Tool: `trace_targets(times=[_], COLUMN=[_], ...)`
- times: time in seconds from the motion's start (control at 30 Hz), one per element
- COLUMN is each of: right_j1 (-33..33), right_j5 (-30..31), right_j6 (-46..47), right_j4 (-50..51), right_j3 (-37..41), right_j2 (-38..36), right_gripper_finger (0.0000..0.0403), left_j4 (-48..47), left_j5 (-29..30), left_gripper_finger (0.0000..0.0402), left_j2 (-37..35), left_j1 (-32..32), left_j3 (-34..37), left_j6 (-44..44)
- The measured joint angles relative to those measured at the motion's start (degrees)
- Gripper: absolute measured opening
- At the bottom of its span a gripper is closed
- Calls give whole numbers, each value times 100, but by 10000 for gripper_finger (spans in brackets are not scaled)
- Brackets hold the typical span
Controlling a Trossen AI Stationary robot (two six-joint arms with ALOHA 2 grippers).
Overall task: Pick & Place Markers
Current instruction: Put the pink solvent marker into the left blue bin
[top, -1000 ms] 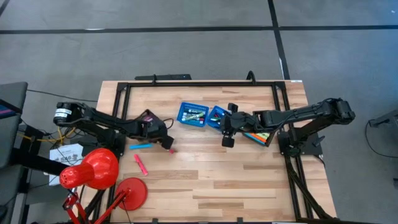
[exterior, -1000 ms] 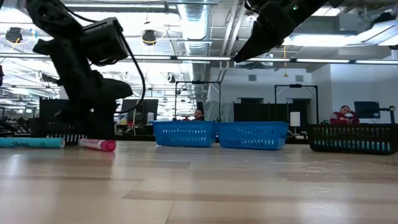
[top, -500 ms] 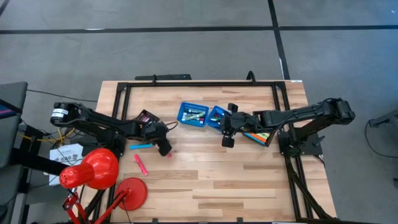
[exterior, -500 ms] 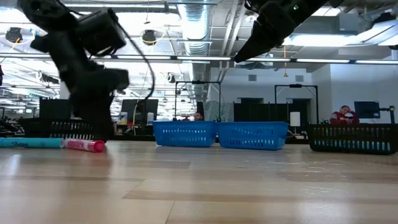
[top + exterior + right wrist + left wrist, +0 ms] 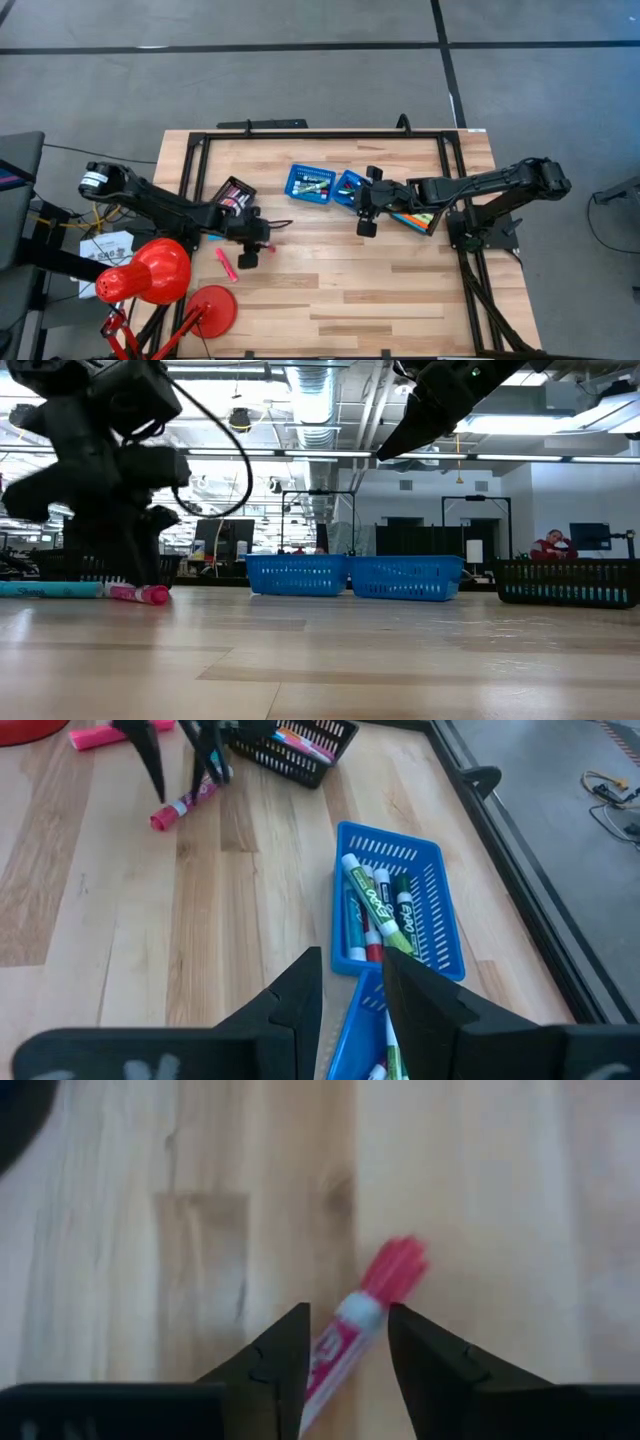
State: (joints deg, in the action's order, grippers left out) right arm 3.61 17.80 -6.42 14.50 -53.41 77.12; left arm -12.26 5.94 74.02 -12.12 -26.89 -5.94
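My left gripper (image 5: 345,1370) straddles the red-capped marker (image 5: 365,1325) lying on the table's left side, jaws open around it, and closing off-centre could flick it away.

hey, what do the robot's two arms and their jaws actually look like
Both arms are dark, jointed links with black cables looping alongside. The left arm has a pale band at its elbow. The left gripper and right gripper each end in two black, wedge-shaped jaws tapering to pointed tips, with a flat black block behind them.
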Motion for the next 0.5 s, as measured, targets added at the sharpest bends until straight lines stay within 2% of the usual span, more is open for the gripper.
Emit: trace_targets(times=[0.2, 0.4, 0.5], right_j1=[3, 3, 2], right_j5=[0, 0, 0], right_j6=[81, 81, 81], right_j4=[0, 0, -2], right_j3=[17, 20, 20], right_j2=[0, 0, 0], right_gripper_finger=[98, 98, 98], left_j4=[68, 323, 1050], left_j5=[302, 287, 498], left_gripper_finger=[127, 71, 59], left_j2=[301, 418, 407], left_j1=[73, 120, 134], left_j3=[112, 118, 132], left_j6=[-5, -26, -32])
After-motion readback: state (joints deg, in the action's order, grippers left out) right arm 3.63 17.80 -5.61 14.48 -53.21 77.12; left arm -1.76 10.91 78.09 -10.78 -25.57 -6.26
